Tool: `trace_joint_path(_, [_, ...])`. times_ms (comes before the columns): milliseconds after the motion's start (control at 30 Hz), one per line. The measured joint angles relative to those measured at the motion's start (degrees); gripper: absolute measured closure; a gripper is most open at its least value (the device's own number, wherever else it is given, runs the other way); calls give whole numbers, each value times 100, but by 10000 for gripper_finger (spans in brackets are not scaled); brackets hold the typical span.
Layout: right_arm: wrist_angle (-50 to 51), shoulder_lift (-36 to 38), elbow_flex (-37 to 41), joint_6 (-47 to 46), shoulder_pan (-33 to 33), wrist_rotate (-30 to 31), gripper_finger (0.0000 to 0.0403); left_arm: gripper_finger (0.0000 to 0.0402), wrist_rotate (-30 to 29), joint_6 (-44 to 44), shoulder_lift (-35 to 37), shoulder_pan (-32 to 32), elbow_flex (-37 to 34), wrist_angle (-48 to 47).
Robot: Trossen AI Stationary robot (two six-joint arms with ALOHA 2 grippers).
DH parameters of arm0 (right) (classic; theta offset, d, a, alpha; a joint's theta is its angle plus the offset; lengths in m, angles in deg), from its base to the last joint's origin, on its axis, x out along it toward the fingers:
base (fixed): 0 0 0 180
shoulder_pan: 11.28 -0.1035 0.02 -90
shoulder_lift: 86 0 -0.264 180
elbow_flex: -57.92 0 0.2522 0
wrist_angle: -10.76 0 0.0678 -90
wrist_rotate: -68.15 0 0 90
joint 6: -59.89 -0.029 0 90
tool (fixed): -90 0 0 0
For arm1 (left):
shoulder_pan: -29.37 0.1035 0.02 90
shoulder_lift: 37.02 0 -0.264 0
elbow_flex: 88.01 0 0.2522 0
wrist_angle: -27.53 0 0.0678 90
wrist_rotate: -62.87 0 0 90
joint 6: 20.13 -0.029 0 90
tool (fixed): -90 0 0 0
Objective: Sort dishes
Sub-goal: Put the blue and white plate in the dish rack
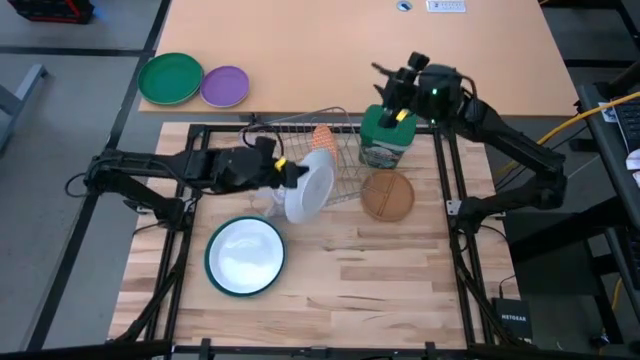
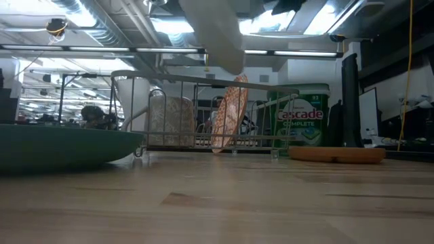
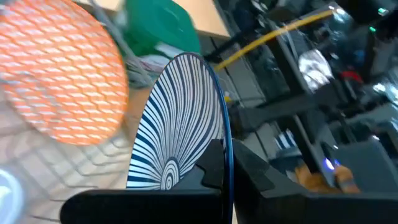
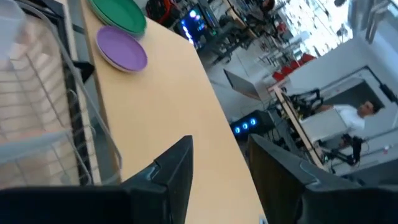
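**Left arm holds the striped plate above the rack**

The left pincer (image 1: 290, 175) is clenched on the rim of the striped plate (image 3: 180, 121). It holds this plate on its edge, lifted above the worktop (image 1: 380, 270), above the front of the wire rack (image 1: 335, 135). In the left wrist view the two dark fingers (image 3: 214, 165) pinch the blue rim, one on each side, and the navy-and-white stripes spread out from the bottom of the plate.

Inside the rack the orange plate (image 2: 230, 112) stands on its edge and leans a little. The teal plate (image 1: 245, 255) lies flat on the worktop in front of the left arm, with its pale inside facing up. The brown plate (image 1: 387, 195) lies flat to the right of the rack, near the green canister (image 1: 385, 140).

The right pincer (image 1: 390, 90) hangs in the air above the canister, and it is released: its fingers (image 4: 177, 171) stand apart and nothing is between them. On the far desk behind the worktop the green plate (image 1: 170, 78) and the purple plate (image 1: 225, 86) lie next to each other, touching at the rims.
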Motion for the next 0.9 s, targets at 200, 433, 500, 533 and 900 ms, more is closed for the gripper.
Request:
trace_joint_path(200, [172,-29,2,-5,759,-556,246,402,-278,156,118,534,0,-469])
trace_joint_path(433, [250,-47,7,-52,1520,-1483,246,402,-273,10,137,1060,0,-416])
trace_joint_path(500, [250,-74,7,-169,1726,-1732,246,402,-262,9,105,1180,0,-422])
trace_joint_path(533, [254,-90,7,-190,1815,-1845,246,402,-266,13,93,1232,0,-417])
trace_joint_path(900, [394,-495,20,-352,2361,-2370,246,402,-239,246,-415,1448,0,-226])
